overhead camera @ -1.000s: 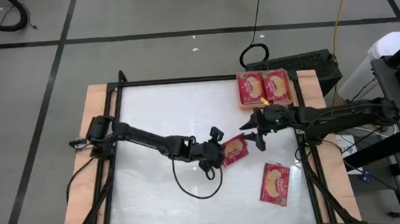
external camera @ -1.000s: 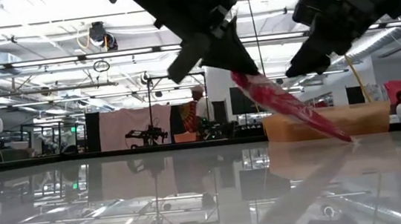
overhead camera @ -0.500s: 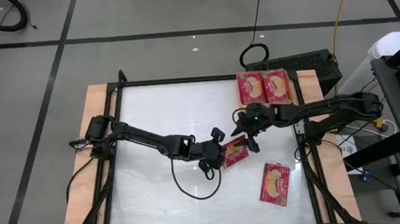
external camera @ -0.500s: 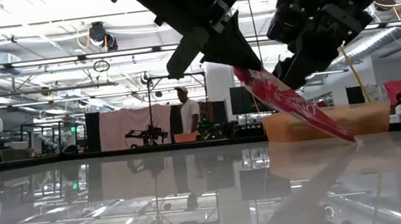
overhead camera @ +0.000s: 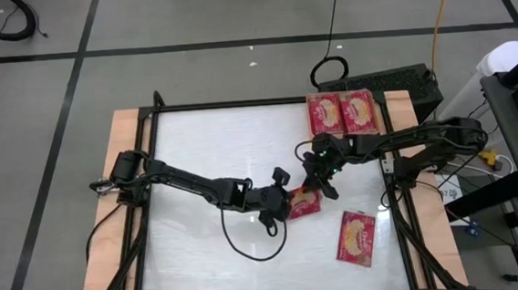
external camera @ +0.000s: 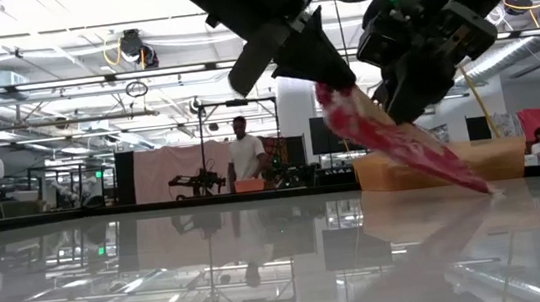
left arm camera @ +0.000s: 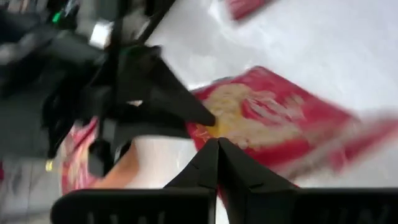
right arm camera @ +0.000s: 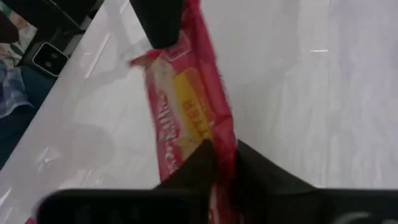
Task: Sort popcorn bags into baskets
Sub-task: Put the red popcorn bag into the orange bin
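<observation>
The held popcorn bag [left arm camera: 273, 124] is smeared with blur at middle right. Its lower end [right arm camera: 221, 199] hides behind the left gripper's fingers [right arm camera: 261, 180], bottom centre.

Bare table [overhead camera: 204, 140] left of both arms

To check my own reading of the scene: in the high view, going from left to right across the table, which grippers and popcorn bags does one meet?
Left gripper → the bag it holds → right gripper, at that bag's far edge → loose bag lying on the table.
</observation>
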